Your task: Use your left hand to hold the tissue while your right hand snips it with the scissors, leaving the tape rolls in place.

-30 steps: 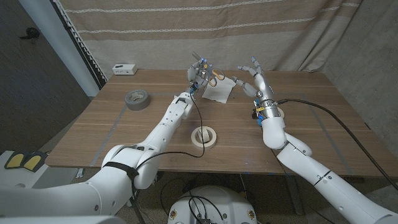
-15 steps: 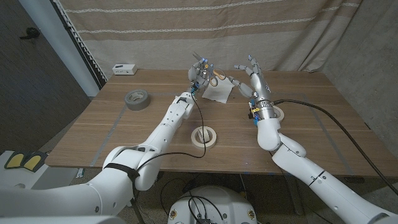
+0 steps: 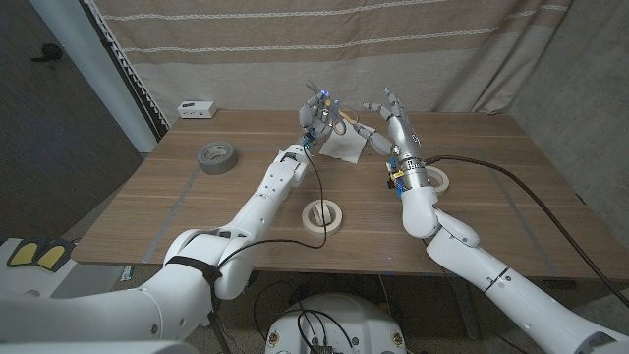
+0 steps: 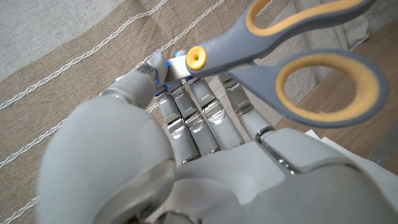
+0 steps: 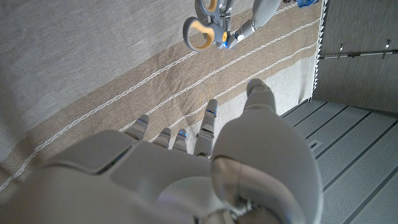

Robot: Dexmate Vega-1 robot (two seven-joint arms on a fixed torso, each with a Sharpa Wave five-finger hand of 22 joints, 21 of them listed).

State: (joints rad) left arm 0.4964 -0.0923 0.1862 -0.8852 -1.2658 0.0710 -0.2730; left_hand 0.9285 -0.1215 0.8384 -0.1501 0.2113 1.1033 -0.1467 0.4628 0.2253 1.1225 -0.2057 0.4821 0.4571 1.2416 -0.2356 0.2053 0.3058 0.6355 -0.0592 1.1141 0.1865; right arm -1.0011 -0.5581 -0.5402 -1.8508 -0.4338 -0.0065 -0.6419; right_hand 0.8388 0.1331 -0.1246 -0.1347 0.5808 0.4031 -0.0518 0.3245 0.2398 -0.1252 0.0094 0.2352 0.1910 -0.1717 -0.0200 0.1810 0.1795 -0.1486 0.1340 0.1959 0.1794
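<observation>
Scissors (image 3: pixel 332 119) with grey blades and yellow-lined handle loops sit in the left robot hand (image 3: pixel 316 116), which grasps them raised above the far part of the desk (image 3: pixel 197 211). In the left wrist view the scissors (image 4: pixel 292 56) cross over the fingers (image 4: pixel 205 118) of that hand (image 4: pixel 205 155), with the pivot close to the fingertips and the handle loops toward the palm side. Just right of and below the left robot hand lies the white tissue (image 3: pixel 343 147) on the desk, partly under the hand; whether the hand touches it cannot be told.

The right robot hand (image 3: pixel 392 122) is lifted beside the left one, released, fingers spread and grasping nothing (its fingertips point toward the scissors, a small gap between them). The right wrist view looks over the palm side of this hand (image 5: pixel 186 168) toward the scissors' handles (image 5: pixel 205 25).

A grey tape roll (image 3: pixel 216 156) lies well to the left of the left robot hand. A pale tape roll (image 3: pixel 323 214) lies nearer the robot, beside the left forearm. Another pale roll (image 3: pixel 438 179) sits by the right wrist.
</observation>
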